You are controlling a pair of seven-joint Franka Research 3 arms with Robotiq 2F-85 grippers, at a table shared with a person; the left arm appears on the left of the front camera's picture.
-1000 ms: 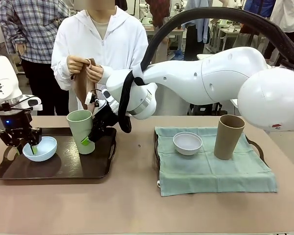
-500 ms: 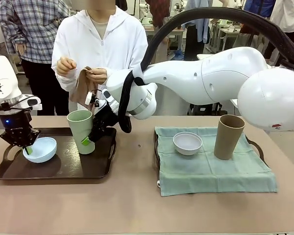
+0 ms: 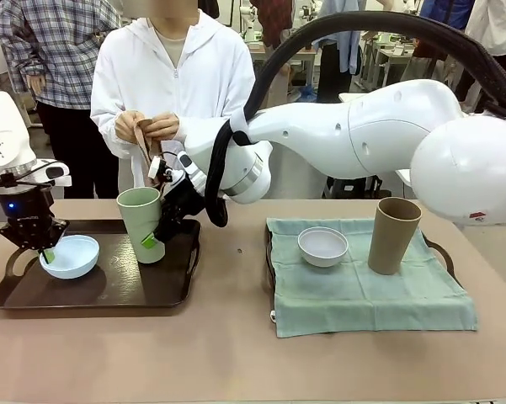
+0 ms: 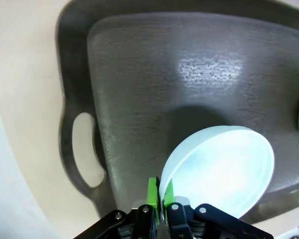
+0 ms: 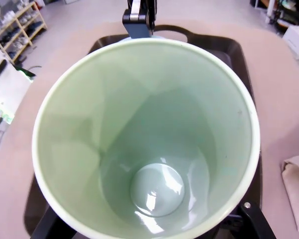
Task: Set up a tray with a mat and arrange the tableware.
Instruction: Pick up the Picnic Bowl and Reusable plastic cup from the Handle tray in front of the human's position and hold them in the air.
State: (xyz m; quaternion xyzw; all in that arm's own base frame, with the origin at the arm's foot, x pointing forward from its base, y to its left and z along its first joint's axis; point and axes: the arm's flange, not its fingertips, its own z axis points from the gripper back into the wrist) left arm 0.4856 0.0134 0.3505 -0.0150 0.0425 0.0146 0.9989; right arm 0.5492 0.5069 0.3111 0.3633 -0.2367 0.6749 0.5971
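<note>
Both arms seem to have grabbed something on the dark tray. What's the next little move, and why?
Probably lift both clear. The left gripper pinches the bowl by its rim, the right gripper holds the tumbler, and the tray under them is bare, while the person holds a brown cloth, likely its mat.

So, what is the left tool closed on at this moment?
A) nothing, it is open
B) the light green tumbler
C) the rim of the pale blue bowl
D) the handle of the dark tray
C: in the left wrist view the green pads of the left tool pinch the rim of the pale blue bowl, over the dark tray.
</note>
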